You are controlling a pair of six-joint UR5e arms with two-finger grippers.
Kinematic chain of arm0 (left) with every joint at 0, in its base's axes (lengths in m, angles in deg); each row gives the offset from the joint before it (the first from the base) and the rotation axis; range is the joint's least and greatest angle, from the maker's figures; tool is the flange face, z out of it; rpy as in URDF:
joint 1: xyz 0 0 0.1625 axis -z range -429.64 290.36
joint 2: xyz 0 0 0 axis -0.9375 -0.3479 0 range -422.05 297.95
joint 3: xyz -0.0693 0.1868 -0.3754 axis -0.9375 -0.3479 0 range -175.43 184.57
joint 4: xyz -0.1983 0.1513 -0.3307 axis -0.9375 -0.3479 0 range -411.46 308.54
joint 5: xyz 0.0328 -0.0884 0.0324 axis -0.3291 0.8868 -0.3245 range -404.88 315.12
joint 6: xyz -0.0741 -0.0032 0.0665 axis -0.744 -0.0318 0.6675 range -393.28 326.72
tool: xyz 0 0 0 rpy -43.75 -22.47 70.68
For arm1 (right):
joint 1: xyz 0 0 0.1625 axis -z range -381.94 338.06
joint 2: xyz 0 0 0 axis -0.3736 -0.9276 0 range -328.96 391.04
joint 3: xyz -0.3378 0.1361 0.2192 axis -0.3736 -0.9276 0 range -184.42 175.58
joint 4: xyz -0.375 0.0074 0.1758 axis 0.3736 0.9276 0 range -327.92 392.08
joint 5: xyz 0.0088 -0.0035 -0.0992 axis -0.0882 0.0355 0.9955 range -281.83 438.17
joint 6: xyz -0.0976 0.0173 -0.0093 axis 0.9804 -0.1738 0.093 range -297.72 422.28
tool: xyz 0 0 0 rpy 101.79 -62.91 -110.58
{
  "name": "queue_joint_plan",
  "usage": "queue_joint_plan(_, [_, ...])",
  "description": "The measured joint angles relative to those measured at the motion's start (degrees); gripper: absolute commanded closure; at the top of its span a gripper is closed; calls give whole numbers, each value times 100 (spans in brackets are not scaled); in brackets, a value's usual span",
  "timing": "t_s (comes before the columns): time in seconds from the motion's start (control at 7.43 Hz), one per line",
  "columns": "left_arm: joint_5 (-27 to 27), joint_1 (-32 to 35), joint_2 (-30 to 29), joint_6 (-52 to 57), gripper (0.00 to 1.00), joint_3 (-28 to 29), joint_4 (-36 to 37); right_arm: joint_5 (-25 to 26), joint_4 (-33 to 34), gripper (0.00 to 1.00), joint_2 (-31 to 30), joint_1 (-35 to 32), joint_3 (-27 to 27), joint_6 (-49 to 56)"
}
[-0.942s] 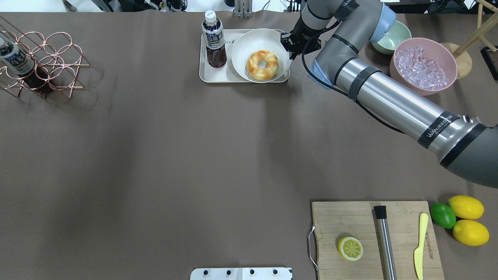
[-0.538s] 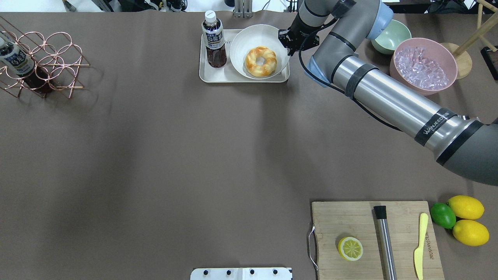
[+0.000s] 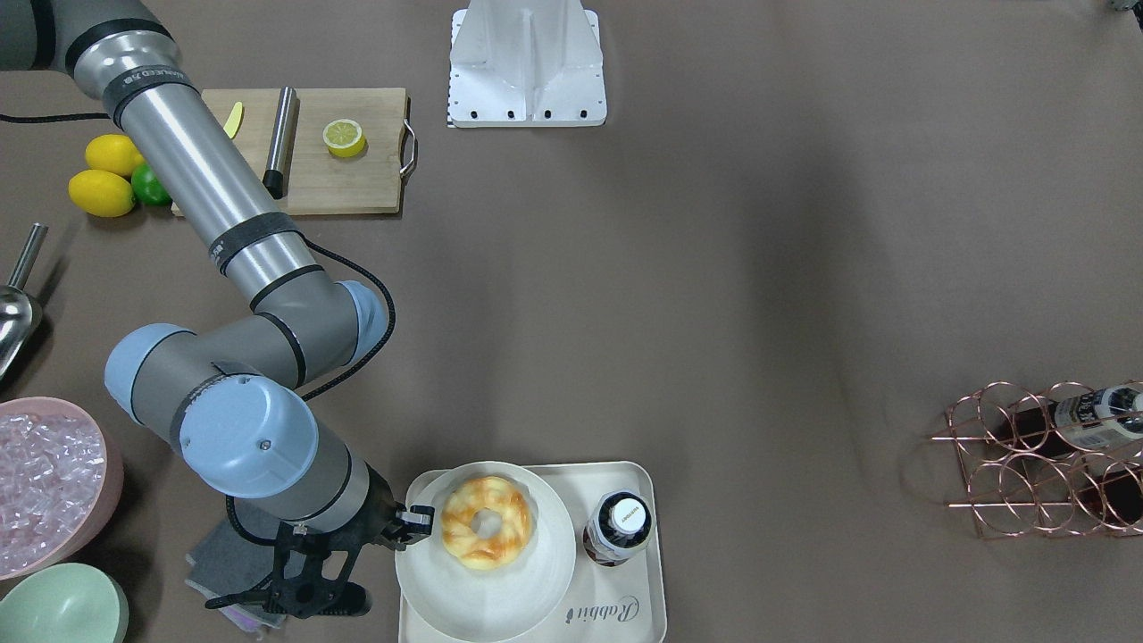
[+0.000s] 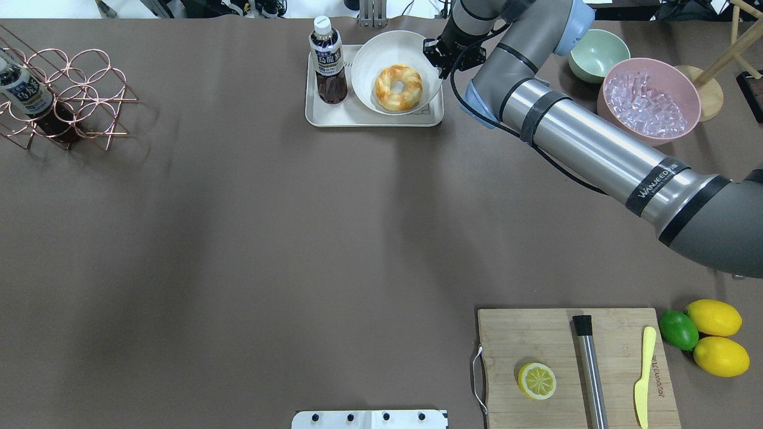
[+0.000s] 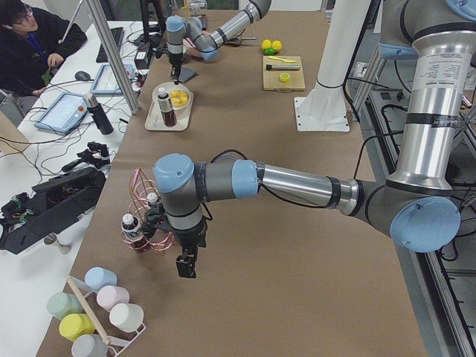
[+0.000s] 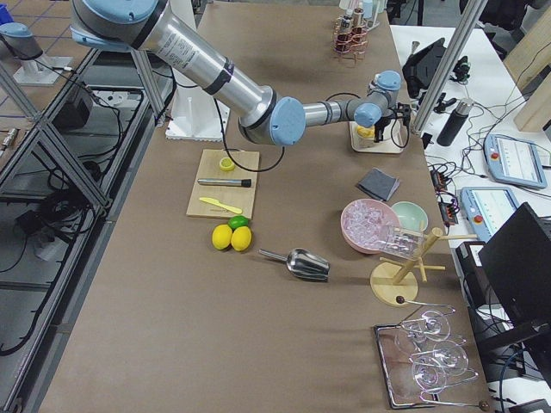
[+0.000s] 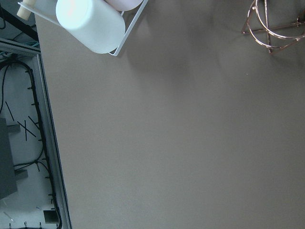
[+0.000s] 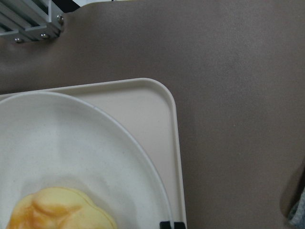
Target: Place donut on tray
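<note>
White plate (image 4: 381,52) under donut (image 4: 397,88), its rim pinched by right claw (image 4: 439,64), overlaps tray (image 4: 357,117) beside 1 bottle (image 4: 328,62).

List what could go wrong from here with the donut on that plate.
The right hand appears to pinch the plate by one rim edge only; it could tilt and slide the donut off. The bottle stands close beside the plate on the tray; a sideways move could topple it.
</note>
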Motion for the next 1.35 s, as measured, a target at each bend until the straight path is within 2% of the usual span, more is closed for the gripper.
queue_joint_plan(0.13, [0,0,3,0,2,-1,0,10,-65,100,6,0,-47,-1])
queue_joint_plan(0.4, [0,7,7,0,2,-3,0,27,-160,1,15,0,-100,-4])
queue_joint_plan(1.35, [0,36,44,0,2,-9,43,11,-189,1,25,-10,-76,-21])
